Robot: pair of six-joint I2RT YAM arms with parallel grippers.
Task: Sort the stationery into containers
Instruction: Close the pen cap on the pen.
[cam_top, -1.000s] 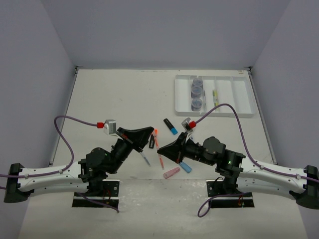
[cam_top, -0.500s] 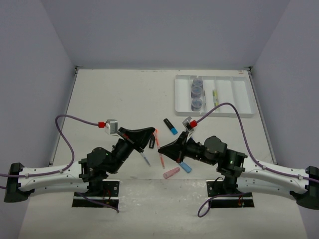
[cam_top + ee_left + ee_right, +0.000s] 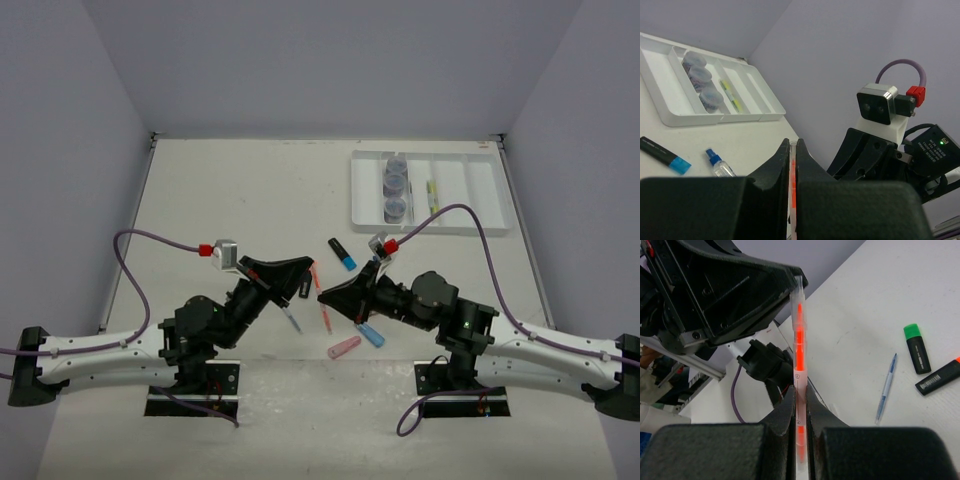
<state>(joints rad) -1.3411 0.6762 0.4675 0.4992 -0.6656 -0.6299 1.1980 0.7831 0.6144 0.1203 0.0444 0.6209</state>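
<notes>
- Left arm (image 3: 90, 352) and right arm (image 3: 560, 352): you see long white links joined by black motor housings.
- Purple cables (image 3: 155, 238): one loops above each arm and ends in a red connector (image 3: 204, 249).
- Wrist camera (image 3: 877, 104): silver face, two lenses, white bracket.
- Fingers (image 3: 782, 415): matte black, wedge-shaped.
- Green light (image 3: 942, 141): set in your right arm's black housing.
- Base plates (image 3: 190, 402): black.

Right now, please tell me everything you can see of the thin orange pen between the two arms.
The thin orange pen is a slim, clear-looking plastic barrel with an orange core. It spans the gap between the arms: the right tool pinches it near the middle, the left tool at one end.
</notes>
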